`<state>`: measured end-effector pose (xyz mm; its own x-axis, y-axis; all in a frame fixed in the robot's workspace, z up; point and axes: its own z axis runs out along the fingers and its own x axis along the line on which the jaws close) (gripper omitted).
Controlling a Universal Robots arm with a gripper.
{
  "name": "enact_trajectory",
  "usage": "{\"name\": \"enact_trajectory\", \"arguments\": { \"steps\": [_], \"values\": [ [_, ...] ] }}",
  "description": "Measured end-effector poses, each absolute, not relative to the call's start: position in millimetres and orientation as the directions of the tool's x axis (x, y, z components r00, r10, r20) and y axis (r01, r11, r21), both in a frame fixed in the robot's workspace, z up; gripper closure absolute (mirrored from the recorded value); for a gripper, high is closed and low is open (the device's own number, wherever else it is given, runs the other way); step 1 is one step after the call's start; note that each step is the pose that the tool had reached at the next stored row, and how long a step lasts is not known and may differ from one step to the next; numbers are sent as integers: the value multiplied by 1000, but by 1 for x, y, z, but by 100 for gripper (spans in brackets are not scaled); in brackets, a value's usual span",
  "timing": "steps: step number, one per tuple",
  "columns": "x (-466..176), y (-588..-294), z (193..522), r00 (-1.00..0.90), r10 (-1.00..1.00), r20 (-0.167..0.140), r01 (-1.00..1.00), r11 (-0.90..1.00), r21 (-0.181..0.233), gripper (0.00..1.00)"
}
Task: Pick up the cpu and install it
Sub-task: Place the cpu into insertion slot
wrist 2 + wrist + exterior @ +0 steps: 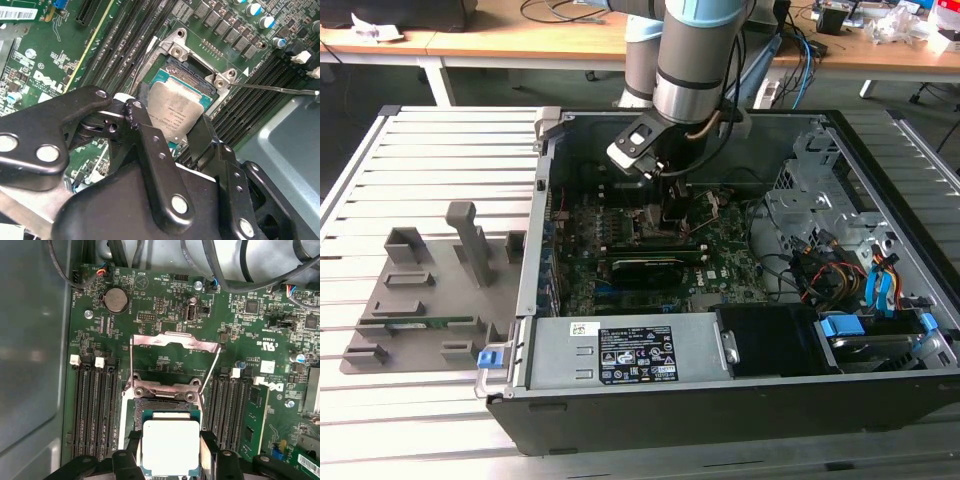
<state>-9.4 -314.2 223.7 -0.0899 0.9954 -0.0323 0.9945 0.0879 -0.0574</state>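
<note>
1. Gripper (170, 455) pinches the cpu (171, 442) by two opposite edges.
2. cpu sits low over the open socket (160, 406) on the motherboard (150, 305); can't tell if it's seated.
3. Load plate (175, 338) is flipped up.
4. Arm is inside the computer case (770, 410).

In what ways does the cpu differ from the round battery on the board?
The cpu is square with a green rim; the battery is round. The tool grips the cpu by two sides over the open socket; the battery lies seated on the board, away from the tool. Both have a pale metal top.
</note>
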Motion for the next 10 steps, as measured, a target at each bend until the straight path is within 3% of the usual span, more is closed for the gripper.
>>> {"name": "enact_trajectory", "arguments": {
  "steps": [10],
  "values": [
    [-9, -312, 213, -27, 999, -44, 998, 24, -58, 45]
  ]
}}
